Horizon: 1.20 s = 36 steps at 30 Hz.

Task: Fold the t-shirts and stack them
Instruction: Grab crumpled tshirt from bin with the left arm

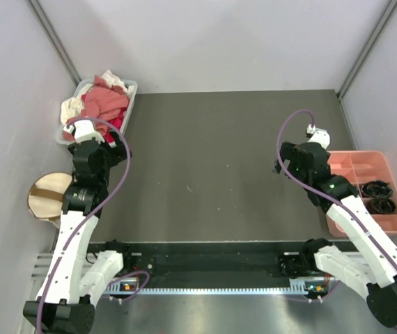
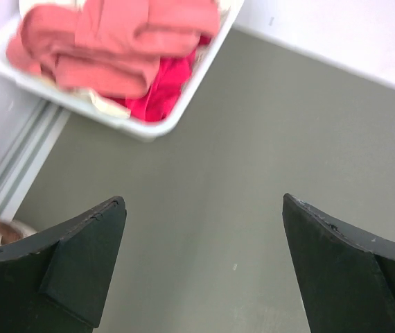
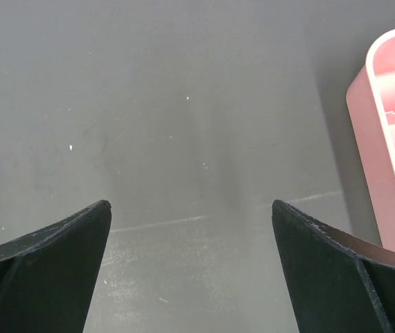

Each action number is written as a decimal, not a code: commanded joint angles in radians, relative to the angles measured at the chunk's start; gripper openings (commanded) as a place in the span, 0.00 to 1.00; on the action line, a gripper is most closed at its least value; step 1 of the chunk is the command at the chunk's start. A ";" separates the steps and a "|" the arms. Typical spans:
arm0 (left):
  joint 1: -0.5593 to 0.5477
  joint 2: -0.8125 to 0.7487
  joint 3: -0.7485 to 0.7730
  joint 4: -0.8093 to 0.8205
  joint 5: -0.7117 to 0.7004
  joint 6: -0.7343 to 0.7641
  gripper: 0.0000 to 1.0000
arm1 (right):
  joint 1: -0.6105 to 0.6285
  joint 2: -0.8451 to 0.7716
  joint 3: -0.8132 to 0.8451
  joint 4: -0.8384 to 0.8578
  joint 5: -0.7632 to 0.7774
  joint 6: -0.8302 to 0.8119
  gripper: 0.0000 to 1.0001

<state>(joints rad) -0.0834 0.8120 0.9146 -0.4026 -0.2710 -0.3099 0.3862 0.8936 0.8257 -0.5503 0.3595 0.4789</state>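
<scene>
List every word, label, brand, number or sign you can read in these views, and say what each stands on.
No text can be read in any view.
t-shirts in the white bin: no print or label shows.
pink tray: plain, no marking shows.
small boards by the arm bases: any marking is too small to read.

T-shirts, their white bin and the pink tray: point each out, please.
t-shirts [image 2: 114, 41]: left wrist view, salmon-pink shirt atop the pile.
white bin [image 2: 149, 130]: left wrist view, its near corner rim.
pink tray [image 3: 372, 139]: right wrist view, its outer side wall.
</scene>
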 commanded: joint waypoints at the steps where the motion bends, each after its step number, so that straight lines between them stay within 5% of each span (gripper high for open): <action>1: -0.001 0.051 0.030 0.133 0.007 -0.024 0.99 | 0.008 -0.007 0.000 0.024 -0.024 -0.020 0.99; 10: 0.002 0.271 0.165 0.182 -0.112 -0.103 0.99 | 0.008 -0.074 -0.045 0.021 -0.086 0.012 0.99; 15: 0.002 0.308 0.203 0.350 -0.164 0.067 0.99 | 0.008 -0.108 -0.062 0.018 -0.088 0.007 0.99; 19: 0.028 0.499 0.392 0.294 -0.244 0.207 0.99 | 0.010 -0.114 -0.045 -0.005 -0.097 -0.014 0.99; 26: 0.077 0.766 0.640 0.245 -0.126 0.282 0.95 | 0.010 -0.143 -0.039 -0.060 -0.076 -0.017 0.99; 29: 0.170 0.881 0.745 0.168 -0.033 0.276 0.84 | 0.010 -0.177 -0.062 -0.065 -0.071 -0.008 0.99; 32: 0.276 0.967 0.834 0.096 0.126 0.203 0.82 | 0.010 -0.188 -0.066 -0.082 -0.070 -0.006 0.99; 36: 0.335 1.001 0.868 0.064 0.165 0.172 0.81 | 0.010 -0.185 -0.063 -0.089 -0.063 -0.014 0.99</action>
<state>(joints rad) 0.1864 1.8320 1.7027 -0.2867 -0.2020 -0.1005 0.3862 0.7128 0.7639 -0.6361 0.2794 0.4721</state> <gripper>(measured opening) 0.815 0.987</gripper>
